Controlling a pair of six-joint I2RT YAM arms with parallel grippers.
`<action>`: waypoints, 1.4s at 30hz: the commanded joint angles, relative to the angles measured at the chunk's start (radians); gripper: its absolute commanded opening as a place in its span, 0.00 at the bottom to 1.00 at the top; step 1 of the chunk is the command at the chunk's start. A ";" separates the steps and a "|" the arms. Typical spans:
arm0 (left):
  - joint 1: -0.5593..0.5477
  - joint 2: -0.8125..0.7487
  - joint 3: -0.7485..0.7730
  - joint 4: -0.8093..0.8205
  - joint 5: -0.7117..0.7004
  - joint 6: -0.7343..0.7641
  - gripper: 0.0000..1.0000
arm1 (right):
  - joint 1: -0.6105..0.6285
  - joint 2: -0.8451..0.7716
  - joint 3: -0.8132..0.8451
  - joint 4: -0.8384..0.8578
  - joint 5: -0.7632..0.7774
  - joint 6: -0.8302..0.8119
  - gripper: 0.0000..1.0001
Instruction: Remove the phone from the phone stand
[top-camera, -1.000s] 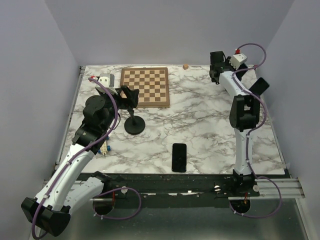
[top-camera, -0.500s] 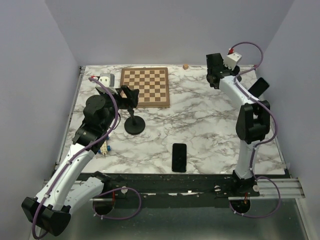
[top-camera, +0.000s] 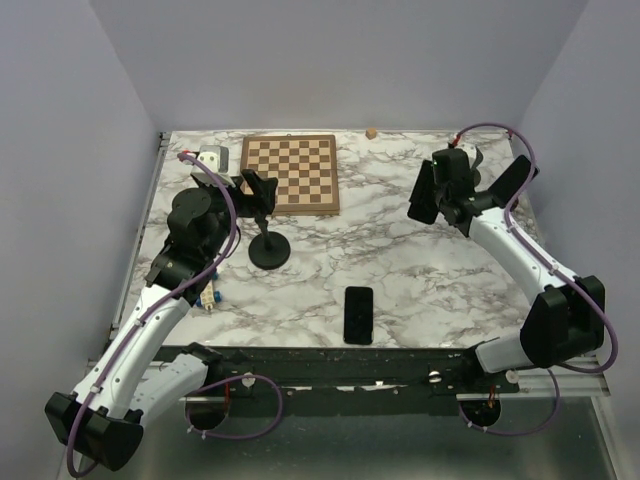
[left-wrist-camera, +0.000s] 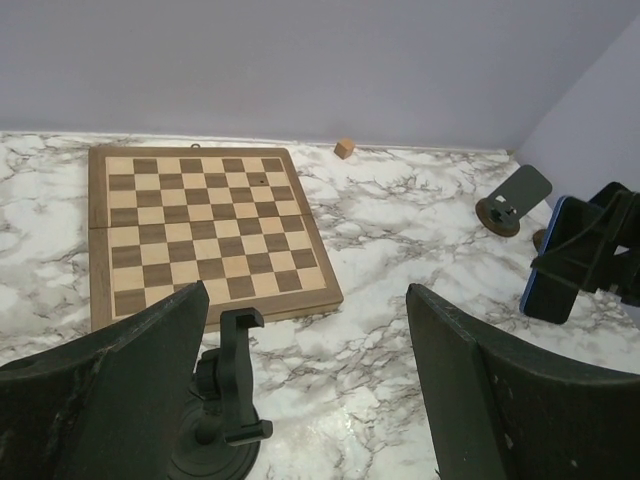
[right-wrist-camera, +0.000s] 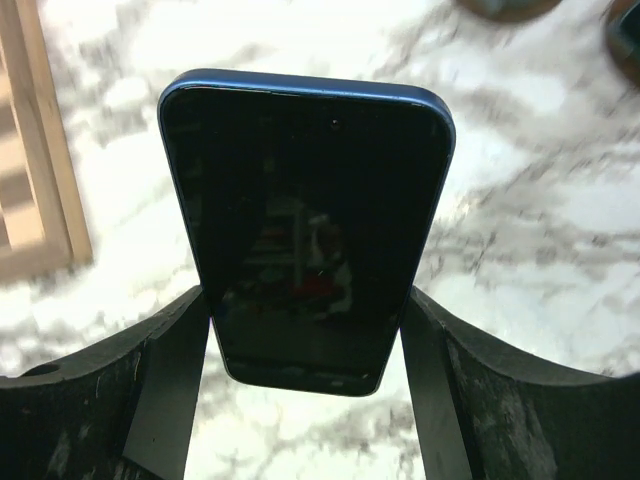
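Observation:
My right gripper (top-camera: 432, 196) is shut on a phone (top-camera: 421, 193) with a dark screen and blue edge, held above the marble table, clear of any stand. In the right wrist view the phone (right-wrist-camera: 305, 230) sits upright between my fingers (right-wrist-camera: 170, 370). A black tilted phone stand (top-camera: 516, 176) stands empty at the back right; it also shows in the left wrist view (left-wrist-camera: 512, 198). My left gripper (top-camera: 256, 192) is open and empty above a second black clamp stand (top-camera: 267, 246), which is also empty (left-wrist-camera: 228, 400).
A wooden chessboard (top-camera: 290, 173) lies at the back left, and a small wooden cube (top-camera: 371, 132) by the back wall. Another black phone (top-camera: 358, 314) lies flat near the front edge. A small blue and yellow object (top-camera: 208, 298) lies at the left edge.
My right arm has swung from the back right corner forward and left, carrying the phone out over the table. The left arm has barely moved.

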 joint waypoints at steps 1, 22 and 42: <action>0.003 -0.012 0.012 0.008 0.016 -0.006 0.88 | 0.000 -0.027 -0.071 -0.097 -0.206 -0.013 0.01; -0.007 -0.006 0.017 0.000 0.016 -0.007 0.88 | 0.190 -0.178 -0.394 -0.279 -0.447 0.236 0.01; -0.015 0.008 0.014 0.001 0.004 0.001 0.88 | 0.417 -0.180 -0.508 -0.279 -0.318 0.394 0.01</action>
